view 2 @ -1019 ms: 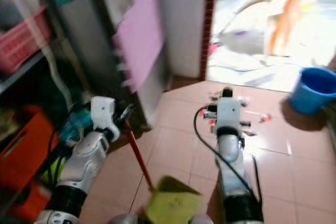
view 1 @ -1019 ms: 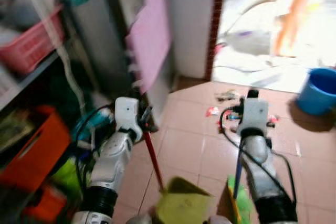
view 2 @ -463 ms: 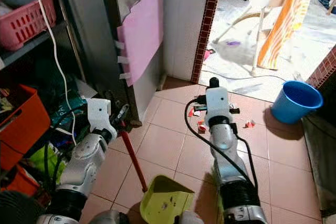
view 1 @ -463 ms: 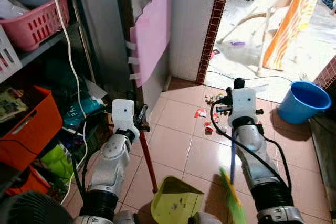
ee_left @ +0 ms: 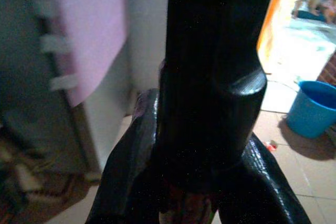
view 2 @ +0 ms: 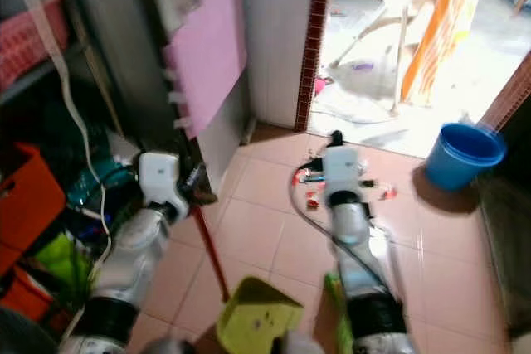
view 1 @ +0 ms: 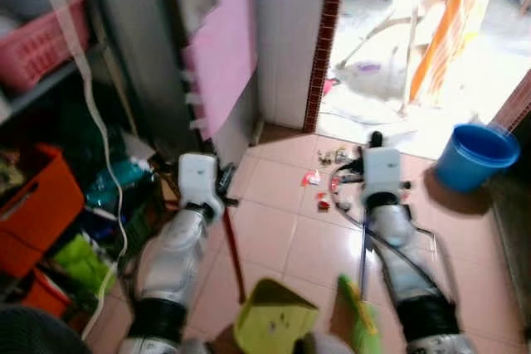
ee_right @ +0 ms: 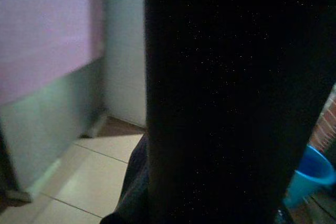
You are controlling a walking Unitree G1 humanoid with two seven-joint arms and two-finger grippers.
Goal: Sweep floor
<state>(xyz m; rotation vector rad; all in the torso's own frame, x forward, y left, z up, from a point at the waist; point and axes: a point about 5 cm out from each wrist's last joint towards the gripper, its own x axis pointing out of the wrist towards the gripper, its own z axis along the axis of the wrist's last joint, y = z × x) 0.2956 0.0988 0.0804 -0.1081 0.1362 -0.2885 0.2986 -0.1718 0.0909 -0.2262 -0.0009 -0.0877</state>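
Observation:
A yellow-green dustpan (view 1: 274, 325) stands on the pink tiled floor (view 1: 274, 230) close in front of me, and its red handle (view 1: 235, 253) rises to the left. My left gripper (view 1: 224, 190) is shut on the top of that handle. My right gripper (view 1: 352, 178) is shut on the thin blue handle (view 1: 363, 242) of a broom, whose green bristles (view 1: 355, 325) rest just right of the dustpan. Small scraps of litter (view 1: 323, 190), red and white, lie on the tiles ahead near the doorway. In the left wrist view a dark shaft (ee_left: 210, 77) sits between the black fingers (ee_left: 126, 182).
Metal shelves on the left hold a pink basket (view 1: 41, 39) and an orange crate (view 1: 37, 213). A pink sheet (view 1: 220, 64) hangs on a grey cabinet. A brick-trimmed doorway (view 1: 319, 47) leads to a bright room with an orange cloth (view 1: 452, 22). A blue bucket (view 1: 474, 155) stands at the right.
The whole picture has shifted a little and blurred, so the camera is moving. Both grippers keep their hold. The broom's bristles sit slightly closer to the dustpan.

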